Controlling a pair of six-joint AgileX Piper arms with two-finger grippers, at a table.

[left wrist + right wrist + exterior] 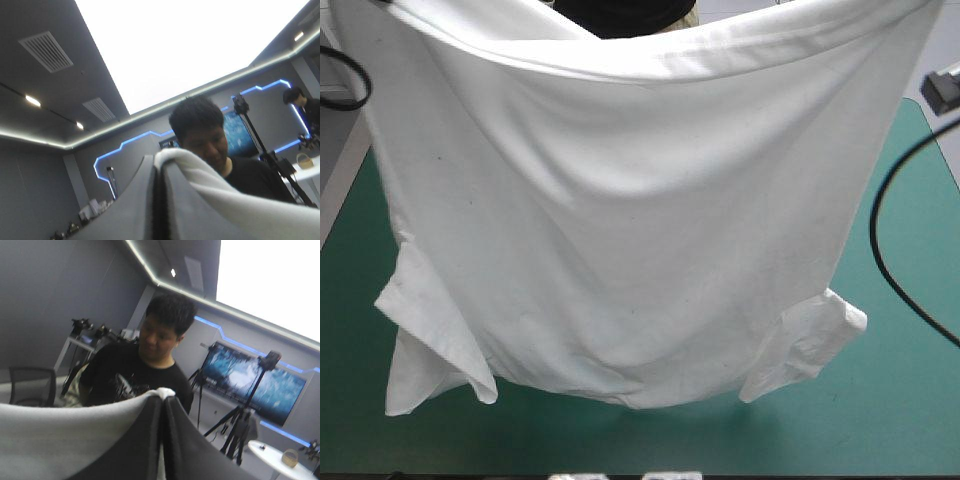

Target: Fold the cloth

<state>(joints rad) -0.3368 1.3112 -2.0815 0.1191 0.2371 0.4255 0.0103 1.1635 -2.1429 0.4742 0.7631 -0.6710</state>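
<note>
While held aloft by its top edge, the T-shirt (620, 230) hangs spread over the teal-green surface (900, 400).
Pinched by left gripper (158, 172) and right gripper (163, 402), jaws all but closed on cloth; sleeves (430, 345) dangle at 7 and 5 o'clock.

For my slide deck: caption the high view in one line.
White T-shirt hangs spread wide over the teal-green table, its sleeves dangling at the lower corners.
</note>
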